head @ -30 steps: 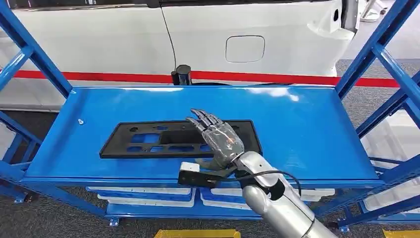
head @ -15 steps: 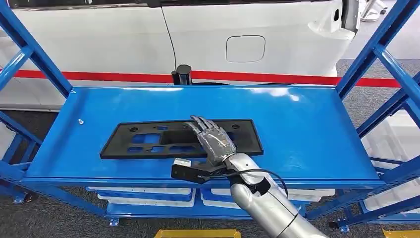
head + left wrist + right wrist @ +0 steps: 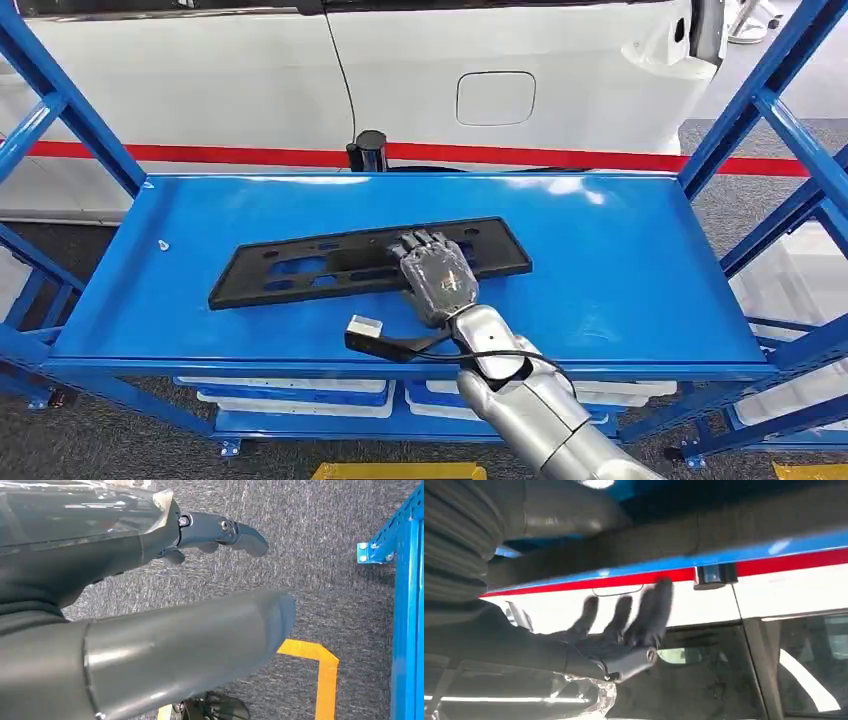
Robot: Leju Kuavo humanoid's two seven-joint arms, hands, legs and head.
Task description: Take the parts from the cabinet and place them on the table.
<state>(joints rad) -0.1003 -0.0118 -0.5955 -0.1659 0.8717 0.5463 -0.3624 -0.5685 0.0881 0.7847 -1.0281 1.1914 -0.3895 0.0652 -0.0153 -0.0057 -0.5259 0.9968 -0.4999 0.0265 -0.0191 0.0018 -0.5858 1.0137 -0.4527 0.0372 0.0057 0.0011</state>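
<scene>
Already tilted, the black panel (image 3: pixel 370 262) rises off the shelf (image 3: pixel 620 260) near its front edge, gripped by the right hand (image 3: pixel 433 277). Held off-centre, it could pivot or slip. Left hand (image 3: pixel 150 580) hangs open.

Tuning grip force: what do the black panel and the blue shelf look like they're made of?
Black panel: likely moulded plastic, matte, with thin walls and many cut-out openings. Blue shelf: likely painted sheet steel, glossy, showing sharp window reflections and a folded front lip. The right hand rests on the panel; whether it grips is unclear.
</scene>
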